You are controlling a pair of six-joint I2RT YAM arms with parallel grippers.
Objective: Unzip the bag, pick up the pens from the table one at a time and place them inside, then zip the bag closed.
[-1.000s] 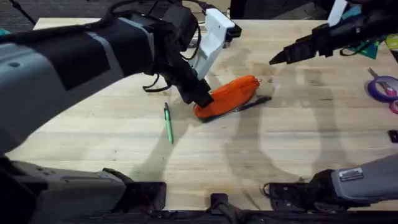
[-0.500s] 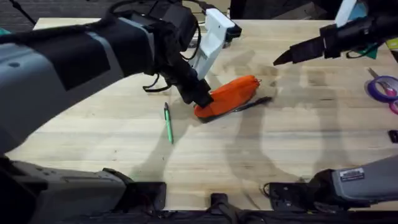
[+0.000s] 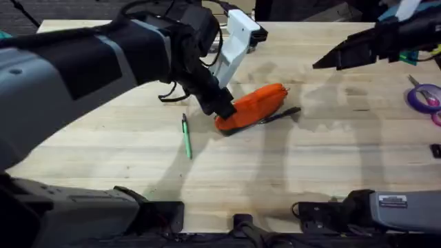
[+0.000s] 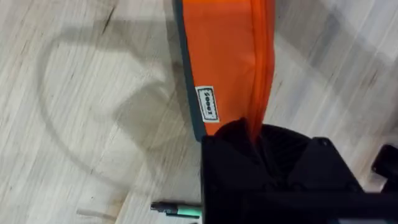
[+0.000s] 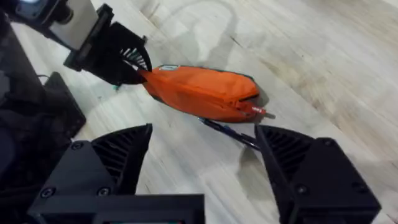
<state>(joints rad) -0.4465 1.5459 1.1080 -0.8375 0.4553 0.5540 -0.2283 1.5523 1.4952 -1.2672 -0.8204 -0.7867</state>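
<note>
The orange bag (image 3: 253, 105) lies on the table (image 3: 331, 158) near its middle, zipper along the top (image 4: 264, 56). My left gripper (image 3: 222, 109) is shut on the bag's left end, and the fabric bunches between its black fingers (image 4: 267, 168). A green pen (image 3: 186, 136) lies just left of the bag. A black pen (image 3: 279, 115) rests against the bag's lower right edge. My right gripper (image 3: 322, 63) hangs open, high over the back right of the table, well clear of the bag (image 5: 202, 90), the black pen (image 5: 230, 132) and the left gripper (image 5: 121, 59).
A purple tape roll (image 3: 424, 96) and a small dark object (image 3: 435, 149) sit at the right edge. Teal items (image 3: 413, 54) lie at the back right. Bare wood stretches in front of the bag and to its right.
My right gripper has drawn back to the right and away from the bag. The left gripper, bag and both pens have stayed put.
</note>
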